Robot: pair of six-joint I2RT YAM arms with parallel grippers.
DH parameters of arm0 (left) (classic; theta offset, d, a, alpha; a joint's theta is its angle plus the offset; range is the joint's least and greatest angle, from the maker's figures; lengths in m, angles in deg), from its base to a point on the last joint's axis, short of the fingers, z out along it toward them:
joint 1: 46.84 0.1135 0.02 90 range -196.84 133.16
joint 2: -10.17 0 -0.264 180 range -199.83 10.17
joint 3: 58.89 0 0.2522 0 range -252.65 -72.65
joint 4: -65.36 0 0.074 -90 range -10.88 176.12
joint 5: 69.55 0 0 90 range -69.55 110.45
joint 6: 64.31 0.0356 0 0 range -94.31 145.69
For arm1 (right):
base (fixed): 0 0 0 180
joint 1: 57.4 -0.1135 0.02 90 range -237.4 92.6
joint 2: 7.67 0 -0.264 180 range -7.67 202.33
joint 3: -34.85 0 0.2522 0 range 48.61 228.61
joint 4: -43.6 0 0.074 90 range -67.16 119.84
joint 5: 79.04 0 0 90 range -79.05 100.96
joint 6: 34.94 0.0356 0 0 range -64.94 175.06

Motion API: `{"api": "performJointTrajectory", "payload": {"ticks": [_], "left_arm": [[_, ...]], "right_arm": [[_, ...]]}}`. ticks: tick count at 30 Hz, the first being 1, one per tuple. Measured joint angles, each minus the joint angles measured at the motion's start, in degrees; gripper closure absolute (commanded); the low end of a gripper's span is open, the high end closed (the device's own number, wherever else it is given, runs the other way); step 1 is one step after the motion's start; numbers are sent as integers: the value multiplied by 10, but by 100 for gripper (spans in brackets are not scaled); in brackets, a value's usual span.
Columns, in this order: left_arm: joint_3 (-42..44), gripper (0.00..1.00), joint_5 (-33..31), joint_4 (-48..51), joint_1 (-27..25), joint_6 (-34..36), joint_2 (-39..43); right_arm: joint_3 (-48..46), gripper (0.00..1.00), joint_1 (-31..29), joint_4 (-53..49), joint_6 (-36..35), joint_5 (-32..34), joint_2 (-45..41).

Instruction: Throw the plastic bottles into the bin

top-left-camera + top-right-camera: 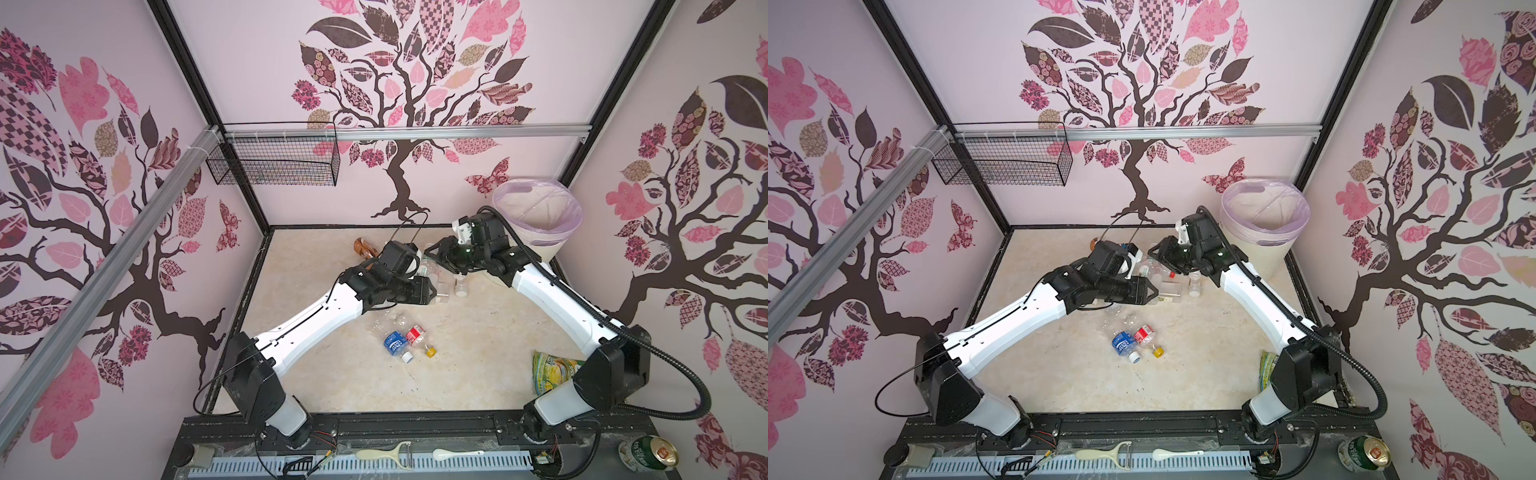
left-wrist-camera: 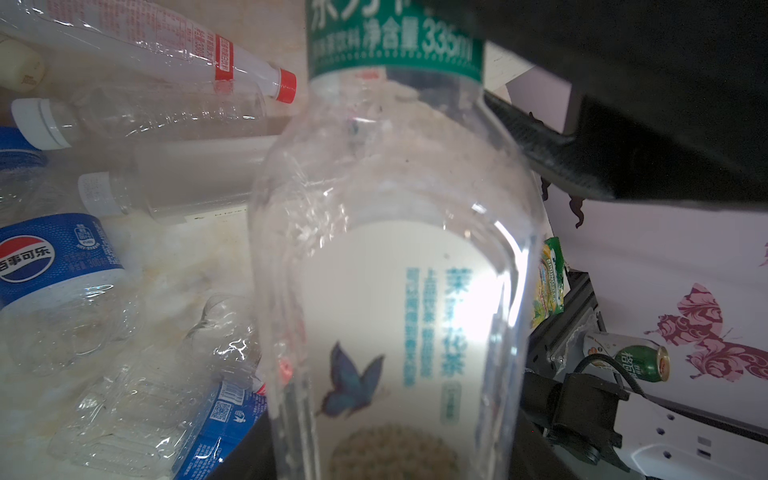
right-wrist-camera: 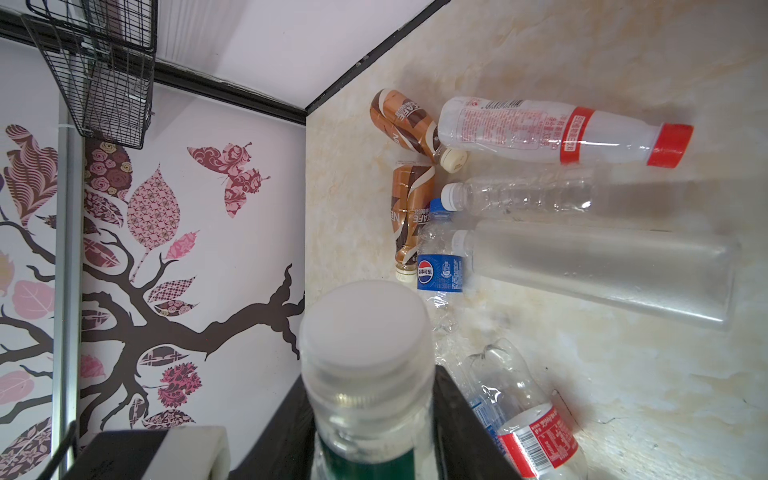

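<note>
The green-label bottle (image 2: 395,249) is held over the counter (image 1: 478,374), near its middle, with both hands at it. The left hand (image 2: 386,440) is clamped across the wide clear body. The right hand (image 3: 370,415) has its jaws opening around the neck just below the white cap (image 3: 365,328). The bin (image 1: 548,249) stands at about two o'clock from the bottle, in the far corner and well apart. This bottle looks empty and thin-walled, so it should be very light and slick, and likely to dent or squirt free if squeezed hard on the belly. The neck and shoulder are probably the stiffest place to hold. Others lie loose on the counter: a blue-label bottle (image 1: 395,343) and a red-label bottle (image 1: 415,334) at six o'clock, and brown bottles (image 1: 365,249) at ten.
</note>
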Motion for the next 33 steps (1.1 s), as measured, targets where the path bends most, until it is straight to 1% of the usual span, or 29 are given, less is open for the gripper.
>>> {"api": "performJointTrajectory", "payload": {"ticks": [11, 20, 26, 30, 33], "left_arm": [[0, 43, 0, -2, 0, -16, 0], [0, 43, 3, -11, 0, -28, 0], [0, 43, 9, -16, -1, -34, 0], [1, 43, 11, -18, -2, -36, 0], [1, 43, 11, -19, -2, -36, 0]], "right_arm": [[0, 49, 0, 14, 15, -5, 8], [0, 50, 0, 29, 19, -10, 15], [0, 42, 0, 33, 23, -9, 19], [0, 41, 0, 34, 23, -9, 26], [0, 37, 0, 34, 24, -8, 26]]}}
